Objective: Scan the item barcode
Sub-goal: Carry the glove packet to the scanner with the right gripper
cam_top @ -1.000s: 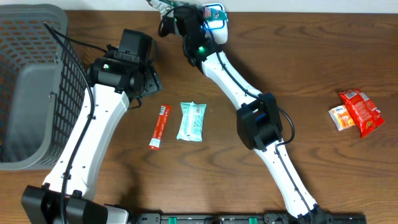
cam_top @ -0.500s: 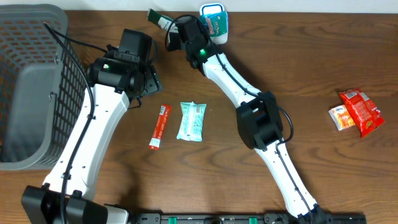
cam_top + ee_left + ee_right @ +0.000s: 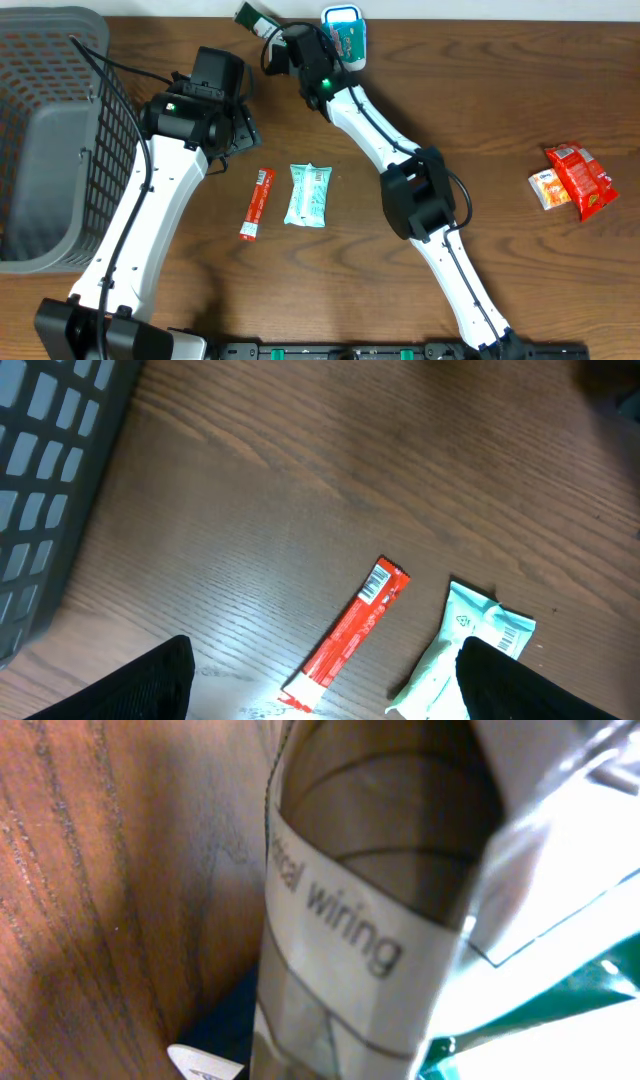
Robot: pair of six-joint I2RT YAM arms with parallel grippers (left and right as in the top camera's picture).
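Observation:
My right gripper [image 3: 272,40] is at the table's far edge, shut on a green and white packet [image 3: 250,17] that sticks out to its left. Up close in the right wrist view, the packet [image 3: 380,900] fills the frame with printed text; no barcode shows on it and my fingers are hidden. A white and teal device [image 3: 345,30] stands just right of that gripper. My left gripper [image 3: 235,130] hangs open over the table with nothing between its fingers [image 3: 120,690]. Below it lie a red stick packet [image 3: 350,640] and a pale teal packet [image 3: 470,655].
A grey plastic basket [image 3: 50,140] takes up the left side of the table. Red and orange snack packets [image 3: 572,178] lie at the right. The red stick [image 3: 257,203] and teal packet [image 3: 307,194] lie side by side mid-table between the arms.
My right gripper has come down off the white and teal device, carrying the green packet with it and uncovering the device. The left arm has not moved.

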